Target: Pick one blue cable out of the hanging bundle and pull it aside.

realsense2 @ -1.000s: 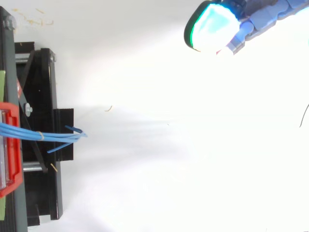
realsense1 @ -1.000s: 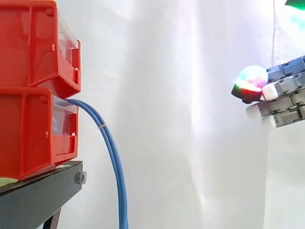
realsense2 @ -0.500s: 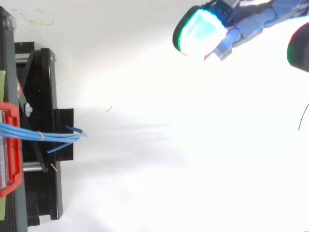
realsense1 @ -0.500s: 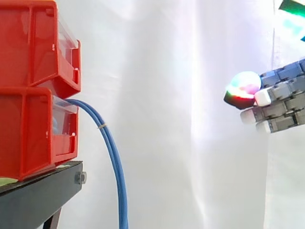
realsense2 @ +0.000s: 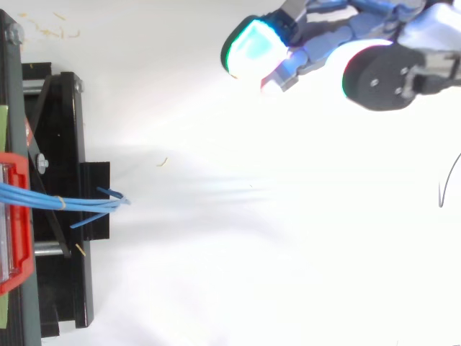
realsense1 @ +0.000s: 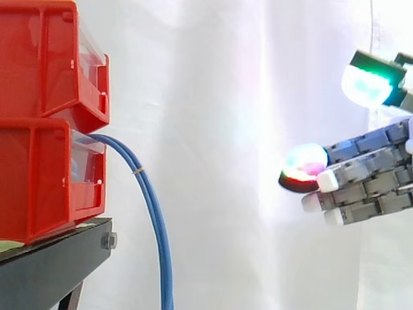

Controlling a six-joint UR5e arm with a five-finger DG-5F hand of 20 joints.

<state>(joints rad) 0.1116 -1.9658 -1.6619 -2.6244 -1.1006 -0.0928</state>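
Well apart from the red bins (realsense1: 45,123), the hand (realsense1: 368,187) hangs with fingers straight and thumb spread, holding nothing. The blue cables (realsense1: 153,213) droop from the lower bin's front, bunched tightly; the thick fingertips (realsense1: 303,175) may hook several, not one.

Red bins (realsense1: 45,116), blue cables (realsense1: 155,226), black stand (realsense1: 45,271), white curtain (realsense1: 213,129), grey hand (realsense1: 368,187) with glowing cyan-green pads (realsense2: 252,47).
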